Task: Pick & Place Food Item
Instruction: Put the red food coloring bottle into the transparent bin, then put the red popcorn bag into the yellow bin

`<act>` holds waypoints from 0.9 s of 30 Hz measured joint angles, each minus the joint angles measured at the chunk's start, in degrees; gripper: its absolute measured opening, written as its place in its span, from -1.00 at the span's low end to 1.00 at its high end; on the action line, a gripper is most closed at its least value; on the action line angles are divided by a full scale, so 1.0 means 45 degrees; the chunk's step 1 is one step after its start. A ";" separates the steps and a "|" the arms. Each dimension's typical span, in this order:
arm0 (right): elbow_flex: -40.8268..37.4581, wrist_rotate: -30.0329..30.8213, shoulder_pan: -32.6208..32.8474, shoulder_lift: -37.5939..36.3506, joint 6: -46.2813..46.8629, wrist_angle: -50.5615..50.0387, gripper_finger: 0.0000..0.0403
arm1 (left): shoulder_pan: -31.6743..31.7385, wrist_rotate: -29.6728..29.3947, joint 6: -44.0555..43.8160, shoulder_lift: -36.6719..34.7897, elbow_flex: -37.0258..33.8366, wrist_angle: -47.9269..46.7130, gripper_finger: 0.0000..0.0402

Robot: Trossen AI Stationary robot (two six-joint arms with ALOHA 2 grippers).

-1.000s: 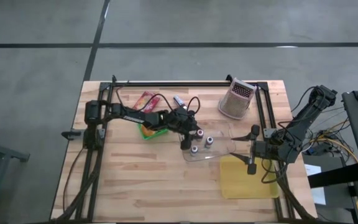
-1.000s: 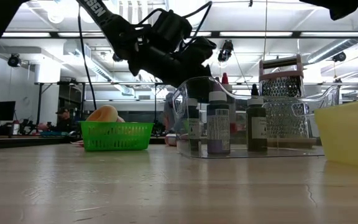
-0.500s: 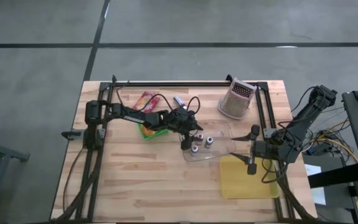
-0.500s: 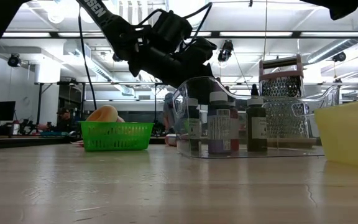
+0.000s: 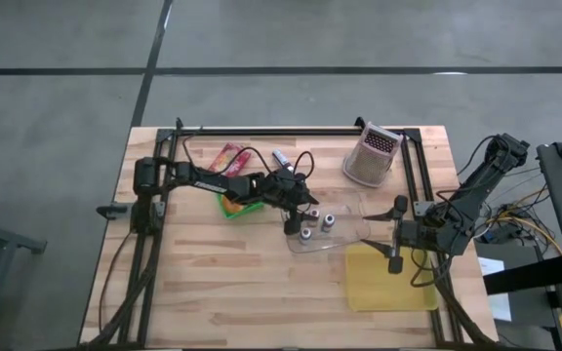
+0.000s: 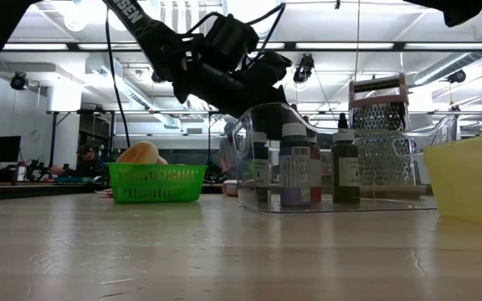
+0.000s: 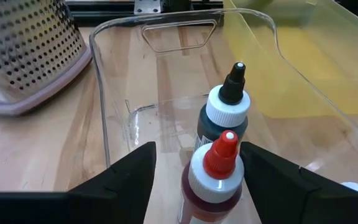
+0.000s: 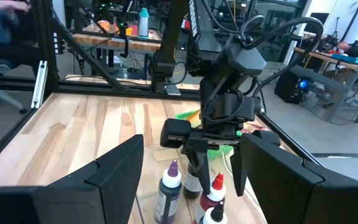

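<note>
- Left wrist view shows the red-capped bottle (image 7: 219, 171) standing upright in the clear bin (image 7: 114, 118), between the left gripper (image 7: 194, 180)'s two fingers but with a gap on each side, so nothing is held.
- Just beyond it stands a black-capped bottle (image 7: 225, 112), upright and close beside the red-capped one; whether they touch is hard to say.
- From the right wrist camera, a purple-capped bottle (image 8: 169, 183) stands in the same bin, making at least three bottles there.
- Compared with a second ago, the left gripper has spread its fingers; the arm itself has hardly shifted in the high view.
- My reading: the red-capped bottle has just been let go inside the bin, so this placement looks done and the next move would be a lift clear without tipping the bottles.
- The right gripper (image 5: 395, 249) waits with fingers wide apart and nothing in them, over the edge of the yellow tray (image 5: 388, 288) on the right side of the table (image 5: 213, 283).
- Farther out, a green basket (image 6: 157, 182) holding a round tan item (image 6: 139, 154) sits to the left of the bin, and a metal grater (image 5: 371, 156) lies near the table's back edge.
</note>
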 joint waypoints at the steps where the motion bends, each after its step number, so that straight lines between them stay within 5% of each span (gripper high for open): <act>1: 0.0000 0.0000 0.0000 0.0000 0.0000 0.0000 0.30 | -0.0012 0.0003 0.0108 0.0000 0.0000 0.0044 0.17; 20: -0.0005 -0.0039 -0.0004 0.0019 0.0044 -0.0086 0.30 | -0.0491 -0.0438 0.2124 -0.2098 -0.0083 -0.0517 0.17; 27: -0.0015 -0.0053 -0.0003 0.0024 0.0049 -0.0307 0.30 | -0.0324 -0.2584 0.3990 -0.3658 -0.0073 -0.3588 0.17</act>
